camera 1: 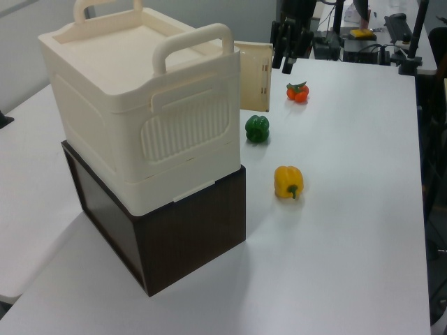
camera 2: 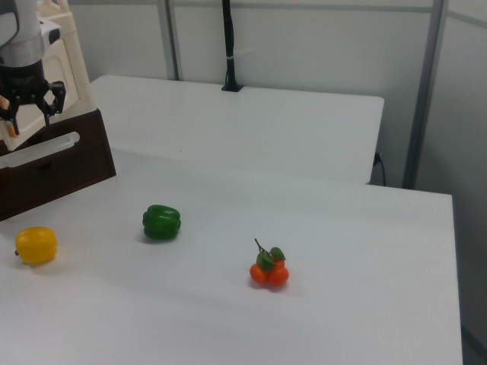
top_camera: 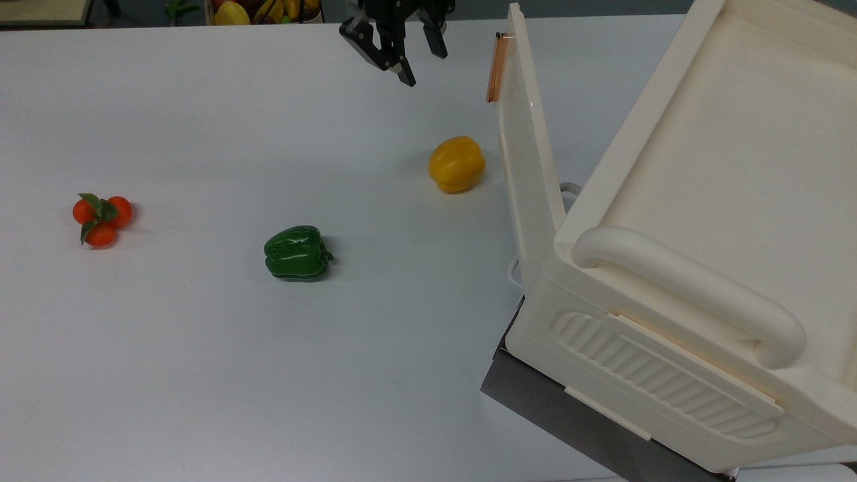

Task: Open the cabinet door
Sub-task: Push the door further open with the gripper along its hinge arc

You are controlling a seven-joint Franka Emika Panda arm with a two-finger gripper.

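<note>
top cam overhead, side cams oblique

Readable text, labels, brands, numbers, signs: none found on any surface in the three views
</note>
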